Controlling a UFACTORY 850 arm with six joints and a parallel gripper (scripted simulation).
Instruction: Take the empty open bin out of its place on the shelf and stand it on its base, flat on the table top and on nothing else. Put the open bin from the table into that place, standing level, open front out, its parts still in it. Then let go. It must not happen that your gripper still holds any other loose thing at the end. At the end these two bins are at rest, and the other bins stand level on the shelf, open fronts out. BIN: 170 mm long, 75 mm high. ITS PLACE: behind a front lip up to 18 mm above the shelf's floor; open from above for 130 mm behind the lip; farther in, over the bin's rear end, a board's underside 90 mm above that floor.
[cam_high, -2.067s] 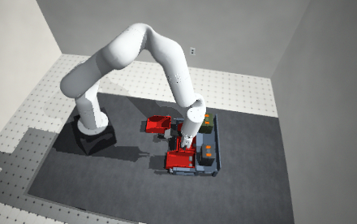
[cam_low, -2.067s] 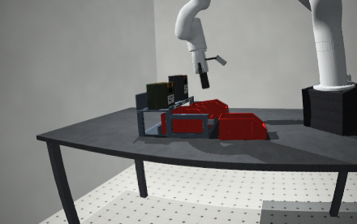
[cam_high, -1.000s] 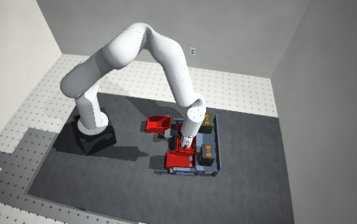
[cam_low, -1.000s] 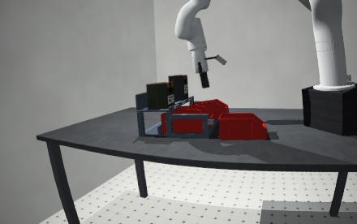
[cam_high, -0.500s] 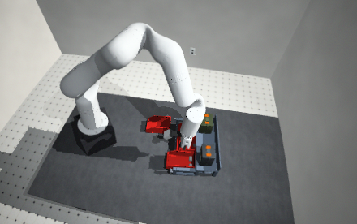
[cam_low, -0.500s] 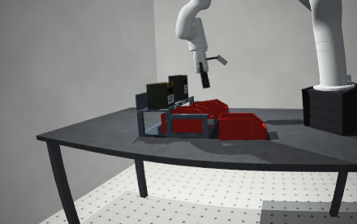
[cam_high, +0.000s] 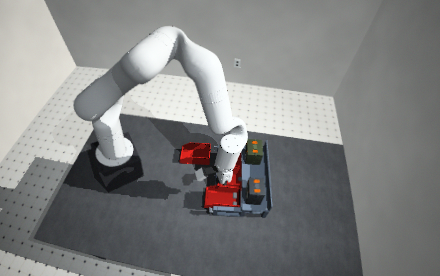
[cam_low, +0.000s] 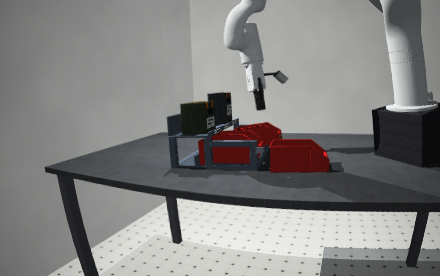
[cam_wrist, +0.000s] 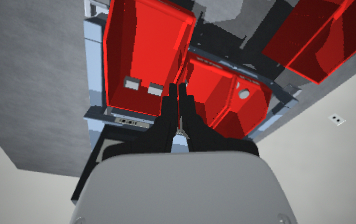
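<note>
Your gripper (cam_high: 225, 183) (cam_low: 259, 108) (cam_wrist: 178, 93) is narrow, its fingers together with nothing between them, above the bins; that closed tip would suit pushing better than gripping. In the top view, the loaded bin (cam_high: 219, 198) (cam_low: 273, 131) (cam_wrist: 145, 47), two grey parts inside, lies at six o'clock from it, jutting from the shelf (cam_high: 270, 176) (cam_low: 174, 152) (cam_wrist: 93, 47). It rides higher than its neighbours, probably because its base is caught on the front lip. The apparently empty bin (cam_high: 195, 155) (cam_low: 296, 156) (cam_wrist: 319, 42) stands at ten to eleven o'clock, on the table top, seemingly clear of the shelf. You likely need to seat the loaded bin gently, lest its parts spill.
</note>
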